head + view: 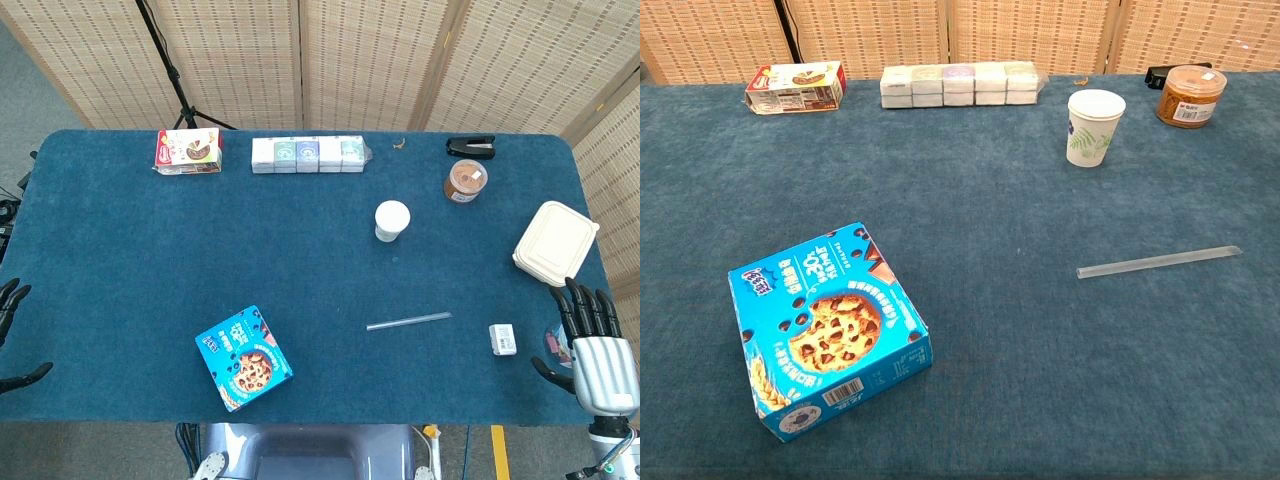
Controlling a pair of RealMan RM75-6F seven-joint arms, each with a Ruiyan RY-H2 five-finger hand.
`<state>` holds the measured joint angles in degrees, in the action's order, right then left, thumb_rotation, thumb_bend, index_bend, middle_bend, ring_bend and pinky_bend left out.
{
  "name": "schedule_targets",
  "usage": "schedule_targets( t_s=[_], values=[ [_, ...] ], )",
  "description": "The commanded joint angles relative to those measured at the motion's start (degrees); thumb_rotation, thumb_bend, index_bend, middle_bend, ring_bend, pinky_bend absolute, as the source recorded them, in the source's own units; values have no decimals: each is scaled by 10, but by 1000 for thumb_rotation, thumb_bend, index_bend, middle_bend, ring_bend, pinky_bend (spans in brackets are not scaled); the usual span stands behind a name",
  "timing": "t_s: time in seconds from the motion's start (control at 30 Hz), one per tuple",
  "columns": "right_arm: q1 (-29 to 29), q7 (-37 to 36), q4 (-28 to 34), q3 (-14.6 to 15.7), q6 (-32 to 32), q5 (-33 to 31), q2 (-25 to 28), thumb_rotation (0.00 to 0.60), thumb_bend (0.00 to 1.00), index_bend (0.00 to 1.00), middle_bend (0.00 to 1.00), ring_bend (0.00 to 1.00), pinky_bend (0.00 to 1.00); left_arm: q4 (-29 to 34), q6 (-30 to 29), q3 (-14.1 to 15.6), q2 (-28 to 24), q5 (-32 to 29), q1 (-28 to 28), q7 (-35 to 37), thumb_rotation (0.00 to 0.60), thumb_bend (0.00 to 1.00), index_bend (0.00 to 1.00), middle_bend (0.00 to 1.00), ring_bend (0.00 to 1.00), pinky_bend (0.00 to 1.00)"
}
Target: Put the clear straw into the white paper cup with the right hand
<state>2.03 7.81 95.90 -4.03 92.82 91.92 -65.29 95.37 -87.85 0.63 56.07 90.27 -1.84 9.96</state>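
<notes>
Head view: right robot hand [597, 345] at the near right edge of the blue worktop [120, 260], back of the hand upward, fingers extended and apart toward the far side, thumb out to its left, holding nothing; clear straw [408, 321] lying flat well to the left of this hand, untouched; white paper cup [391, 220] upright beyond the straw, farther from the hand; left robot hand [12, 330] only partly visible at the left edge, dark fingers spread, nothing between them.
</notes>
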Motion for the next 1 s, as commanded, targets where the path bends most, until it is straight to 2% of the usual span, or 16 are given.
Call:
schedule_targets(
  t_s=[0.03,0.47,0.7,0.8,1.0],
  values=[
    [0,-2,1,1,-2,1,1,600,0,0,0,0,0,0,1,0,0,0,0,0,600,8,0,0,0,0],
    [25,-20,8,14,-45,25,-4,600,0,10,0,0,0,3,0,-1,-3,-2,0,4,600,8,0,0,0,0],
    [104,-55,-11,1,-121,74,-21,600,0,90,0,0,0,7,3,-7,-6,-14,-1,9,600,8,0,0,0,0],
    [148,-74,-38,-8,-158,93,-36,600,0,112,0,0,0,9,9,-9,-7,-21,-3,9,600,7,0,0,0,0],
    [208,-100,-63,-9,-234,96,-62,600,0,157,0,0,0,10,18,-14,-10,-35,-7,15,600,8,0,0,0,0]
  ],
)
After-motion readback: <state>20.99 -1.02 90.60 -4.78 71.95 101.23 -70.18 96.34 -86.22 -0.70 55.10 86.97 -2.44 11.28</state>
